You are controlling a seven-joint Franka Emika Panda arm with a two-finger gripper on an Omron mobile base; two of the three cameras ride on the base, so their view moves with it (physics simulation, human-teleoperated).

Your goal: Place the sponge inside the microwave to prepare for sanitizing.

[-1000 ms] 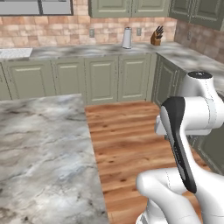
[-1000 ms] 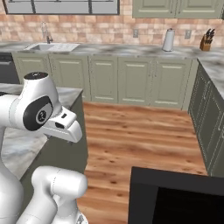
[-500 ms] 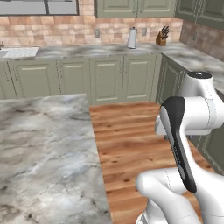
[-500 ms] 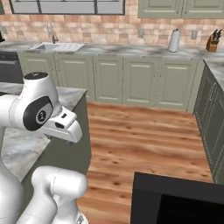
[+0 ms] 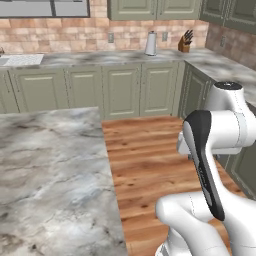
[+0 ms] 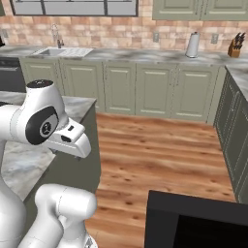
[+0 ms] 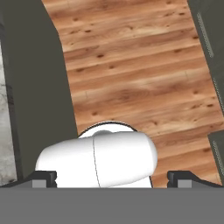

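Kitchen view has shifted sideways since a second ago: base turned, now still, arm tucked. Island counter (image 5: 45,170) near left. Hand (image 7: 112,178) open wide, holding nothing; sponge not fetched.

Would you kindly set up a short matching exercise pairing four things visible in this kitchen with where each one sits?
Things:
1. paper towel roll
2. knife block
3. sink
4. marble island

Places:
A. under the window, with a faucet behind it
B. near the back counter's corner
C. close beside the arm
D. on the back counter below a wall outlet

Pairs: 1-D, 2-B, 3-A, 4-C
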